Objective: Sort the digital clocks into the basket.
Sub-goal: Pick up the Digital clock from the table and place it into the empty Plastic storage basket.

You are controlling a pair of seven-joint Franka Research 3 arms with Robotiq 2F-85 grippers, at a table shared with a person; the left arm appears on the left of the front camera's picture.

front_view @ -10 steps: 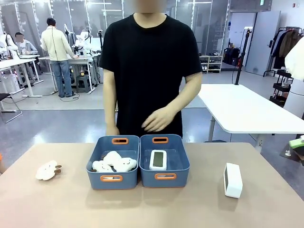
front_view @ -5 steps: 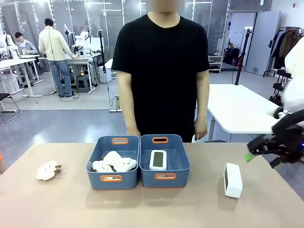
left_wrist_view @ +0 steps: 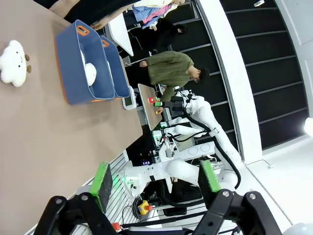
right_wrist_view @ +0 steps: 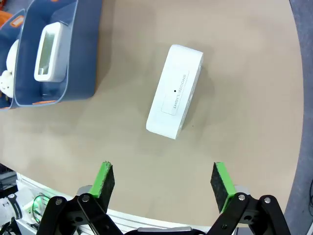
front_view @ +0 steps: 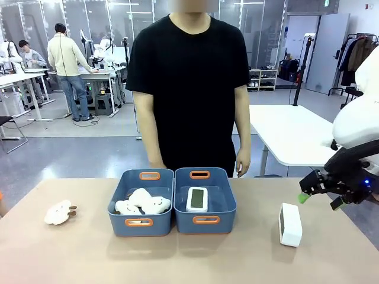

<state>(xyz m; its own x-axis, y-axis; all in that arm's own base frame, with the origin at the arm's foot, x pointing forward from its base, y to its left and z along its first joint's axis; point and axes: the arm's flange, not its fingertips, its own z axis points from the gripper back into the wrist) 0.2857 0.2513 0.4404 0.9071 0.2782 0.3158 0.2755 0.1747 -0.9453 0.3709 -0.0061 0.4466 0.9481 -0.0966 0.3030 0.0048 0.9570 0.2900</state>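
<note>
One digital clock (front_view: 197,199) lies face up inside the right basket (front_view: 228,204); the right wrist view shows this clock (right_wrist_view: 49,46) in its basket (right_wrist_view: 80,58) too. The other clock (front_view: 290,224) stands on its edge on the table at the right, apart from the basket. My right gripper (front_view: 320,199) hovers open above and just right of it. From the right wrist, that clock (right_wrist_view: 175,91) lies below and ahead of the open gripper (right_wrist_view: 160,182), not between the fingers. My left gripper (left_wrist_view: 155,181) is open and empty, far from the baskets (left_wrist_view: 73,58).
The left bin (front_view: 118,207) holds white plush toys (front_view: 142,202). Another plush toy (front_view: 59,212) lies on the table at the far left. A person (front_view: 189,89) stands behind the bins with both hands down at the sides.
My right arm has come in from the right edge and now hovers over the clock on the table. One of the person's hands dropped from in front of the body to the side.
</note>
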